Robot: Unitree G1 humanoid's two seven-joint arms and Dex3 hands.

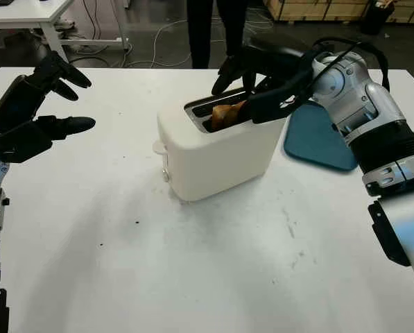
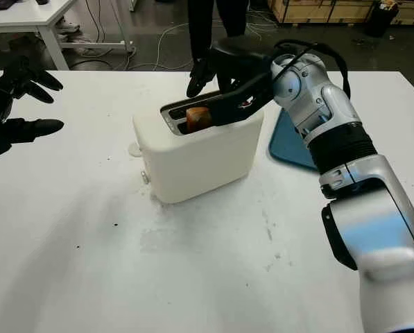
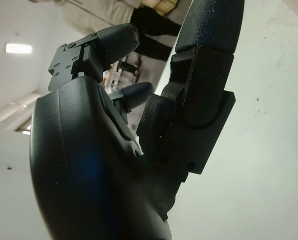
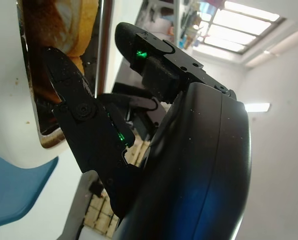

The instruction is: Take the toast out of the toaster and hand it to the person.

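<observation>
A white toaster (image 1: 217, 156) stands mid-table, and a brown slice of toast (image 1: 225, 114) sticks up from its top slot. My right hand (image 1: 238, 97) hovers over that slot, open: the thumb lies along the slot's near edge beside the toast, while the other fingers hang behind the toaster's back edge. In the right wrist view the thumb tip (image 4: 59, 70) reaches into the slot next to the toast (image 4: 74, 25), and the other fingers (image 4: 139, 45) stay apart from it. My left hand (image 1: 50, 104) is open, raised above the table's left side.
A blue plate (image 1: 319, 139) lies on the white table (image 1: 193, 263), right of the toaster and under my right forearm. A person's dark-trousered legs (image 1: 201, 31) stand beyond the far edge. Cables cross the floor behind, near another white table (image 1: 26, 17).
</observation>
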